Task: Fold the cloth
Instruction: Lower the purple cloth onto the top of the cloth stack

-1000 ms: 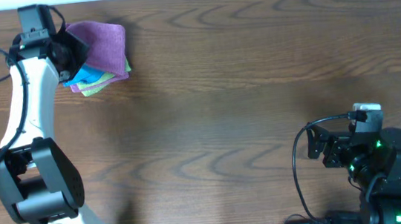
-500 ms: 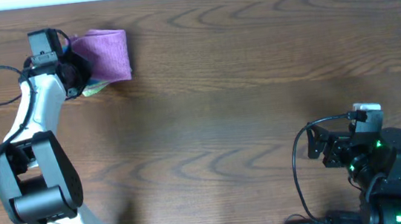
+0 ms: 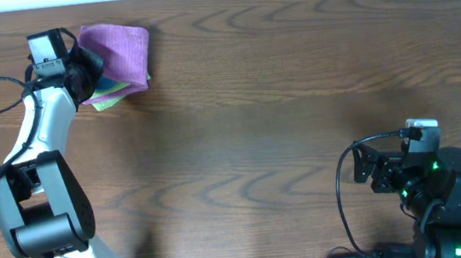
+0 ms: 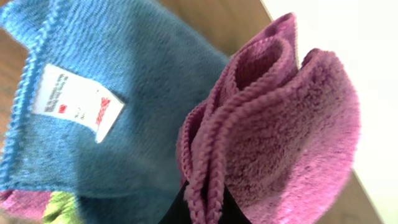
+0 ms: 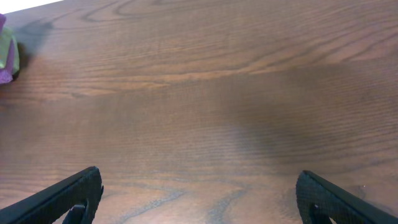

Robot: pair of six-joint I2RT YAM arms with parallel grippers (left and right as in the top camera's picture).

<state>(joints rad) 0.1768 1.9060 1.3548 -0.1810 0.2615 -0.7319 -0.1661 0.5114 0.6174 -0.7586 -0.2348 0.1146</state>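
We are pinching the cloth (image 3: 119, 48) with the left gripper (image 3: 86, 74) at the far left corner of the table (image 3: 296, 96). The jaws are pressed together on a bunched edge. In the wrist view the lilac pile is gathering into folds right above the fingers, so we are judging the grip to be on several layers rather than one.

The cloth is hanging partly lifted over a small stack, with the blue cloth (image 4: 93, 124) directly beneath it, its white tag (image 4: 78, 102) facing up, and the green cloth (image 3: 111, 98) peeking out at the near edge. We are holding it by the edge so that it can be laid down on top of the stack. Whether it is touching the blue cloth anywhere, we cannot tell.

The right gripper (image 5: 199, 199) is waiting near the right front of the table, jaws spread wide over bare wood, well apart from the stack. That is probably because only the left gripper is needed to lay the cloth on the stack.
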